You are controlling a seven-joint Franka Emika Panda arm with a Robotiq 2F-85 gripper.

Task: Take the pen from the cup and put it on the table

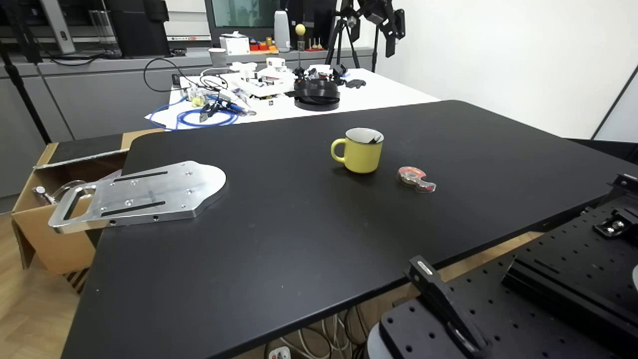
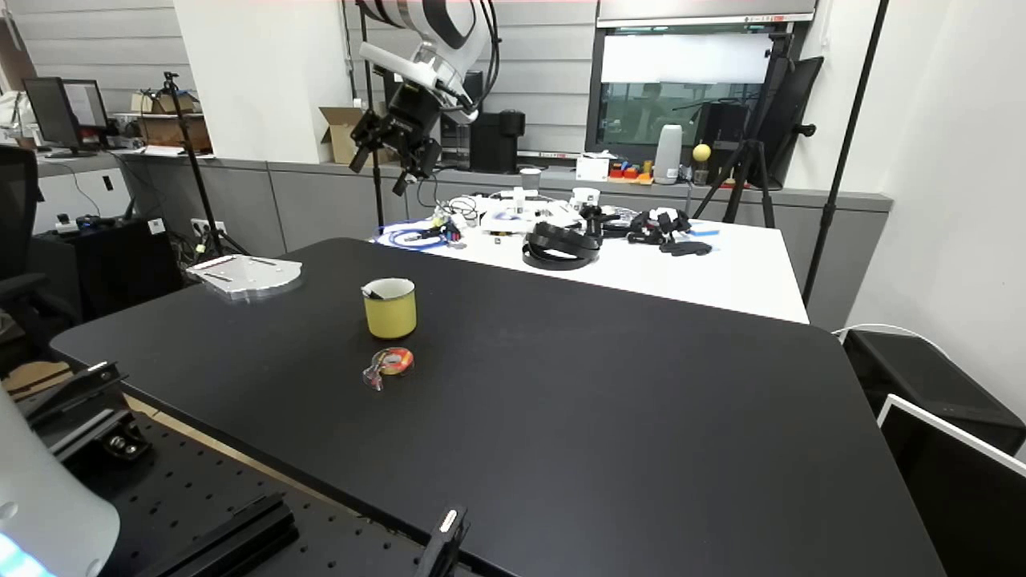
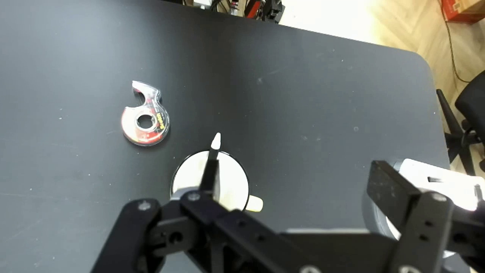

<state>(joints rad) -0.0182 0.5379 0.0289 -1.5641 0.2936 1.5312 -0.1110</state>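
The yellow cup (image 1: 362,158) stands upright on the black table (image 1: 279,234); it also shows in an exterior view (image 2: 392,315) and in the wrist view (image 3: 235,182). The pen (image 3: 216,142) leans in the cup, its pale tip past the rim, its dark body partly hidden by a finger. Only a short dark end of the pen (image 1: 375,140) shows in an exterior view. My gripper (image 3: 297,176) is wide open and empty. In the wrist view its left finger overlaps the cup. In both exterior views the gripper (image 2: 381,172) hangs high above the table, apart from the cup.
A red tape dispenser (image 1: 416,179) lies close to the cup. A silver metal plate (image 1: 149,192) with a handle overhangs the table's edge beside an open cardboard box (image 1: 55,244). A white table (image 2: 705,280) with cables and devices stands behind. The perforated robot base (image 2: 240,489) borders the near edge.
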